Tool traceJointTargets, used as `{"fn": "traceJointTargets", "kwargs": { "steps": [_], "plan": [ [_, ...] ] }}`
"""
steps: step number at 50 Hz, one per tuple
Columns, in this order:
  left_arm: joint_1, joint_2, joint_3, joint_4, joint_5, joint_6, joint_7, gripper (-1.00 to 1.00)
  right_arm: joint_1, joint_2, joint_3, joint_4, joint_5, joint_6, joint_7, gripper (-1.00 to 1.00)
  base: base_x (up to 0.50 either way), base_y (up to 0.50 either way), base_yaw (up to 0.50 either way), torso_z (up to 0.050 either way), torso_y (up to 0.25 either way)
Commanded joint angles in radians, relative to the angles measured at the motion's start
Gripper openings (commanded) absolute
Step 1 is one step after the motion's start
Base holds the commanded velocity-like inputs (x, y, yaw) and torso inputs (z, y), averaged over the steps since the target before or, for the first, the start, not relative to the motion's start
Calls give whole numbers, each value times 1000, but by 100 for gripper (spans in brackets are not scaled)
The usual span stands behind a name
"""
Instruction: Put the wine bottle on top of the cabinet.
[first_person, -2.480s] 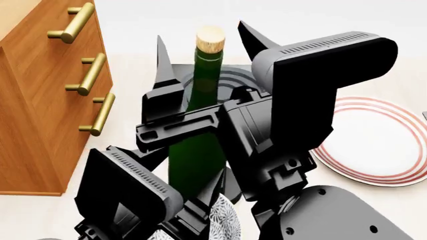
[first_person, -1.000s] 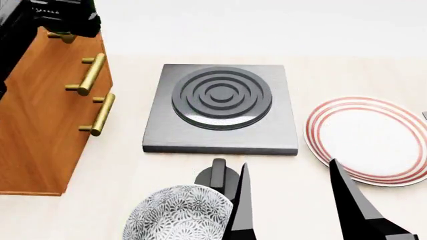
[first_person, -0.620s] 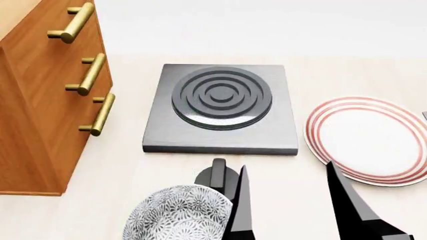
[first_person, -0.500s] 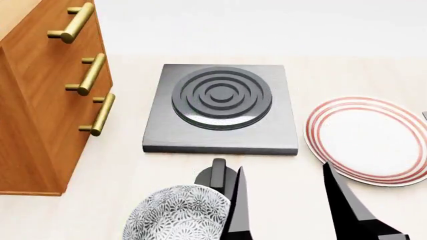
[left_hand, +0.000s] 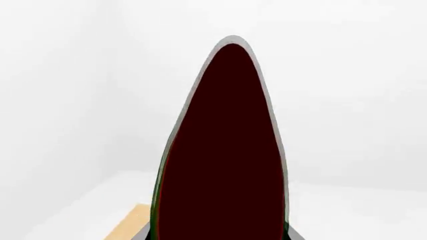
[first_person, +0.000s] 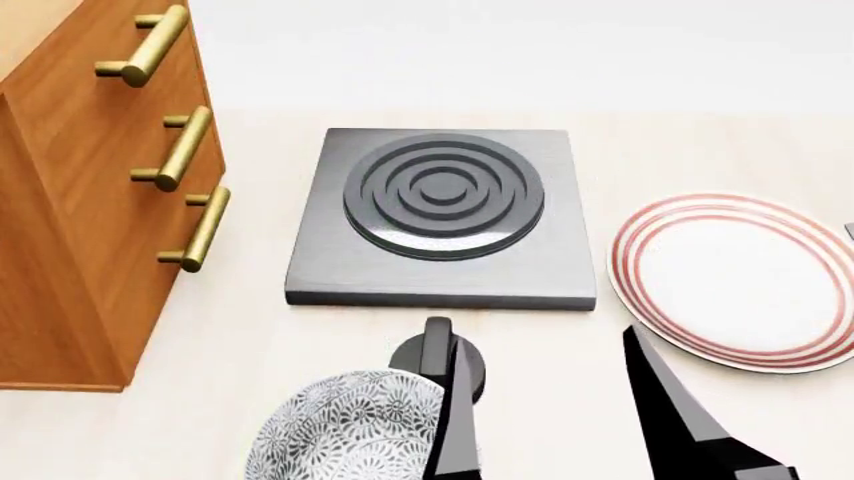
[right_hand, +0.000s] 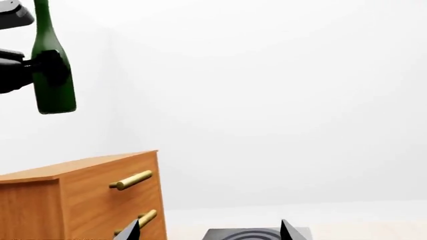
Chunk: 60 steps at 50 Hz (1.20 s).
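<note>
In the right wrist view the dark green wine bottle (right_hand: 53, 95) hangs upright, high in the air above the top of the orange-brown cabinet (right_hand: 87, 200), clearly apart from it. My left gripper (right_hand: 45, 66) is shut on its body. Its neck runs out of that frame. The middle of the left wrist view is taken up by the bottle's dark glass (left_hand: 223, 160), with a sliver of the cabinet top (left_hand: 130, 222) below. My right gripper (first_person: 554, 430) stands open and empty low over the table, in front of the cabinet (first_person: 80, 220). The bottle and left arm are out of the head view.
A grey hob plate with raised rings (first_person: 441, 215) lies mid-table beside the cabinet's brass handles (first_person: 187, 150). A white plate with red rings (first_person: 741, 280) sits at the right. A patterned bowl (first_person: 347, 430) and a black knob (first_person: 434, 350) lie near my right fingers.
Both grippers held the bottle in front of the head camera. The left arm then lifted it up and left out of the head view. The right gripper let go and has drifted slightly left.
</note>
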Motion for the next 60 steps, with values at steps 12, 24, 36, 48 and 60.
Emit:
{"fn": "traceJointTargets", "kwargs": {
  "steps": [12,24,36,48,60],
  "plan": [
    [106,-67,-42,101,-63,-97,-114,-100,5,12,-15,-7,1,-2,8,100,0,0,0,0,1],
    [169,-81,-41,133,-71,-93,-111,-100,2,18,-18,-4,-2,-11,11,100,0,0,0,0,1],
    [238,-96,-64,133,-93,-54,-94,-100,10,22,-29,-8,-1,-5,19,100,0,0,0,1,1],
    [296,-128,-95,182,-117,-28,-108,-100,14,24,-37,-4,1,-7,23,100,0,0,0,0,1],
    [361,-139,-156,215,-162,34,-130,-100,14,24,-52,1,-8,-13,21,100,0,0,0,0,0]
  ]
}}
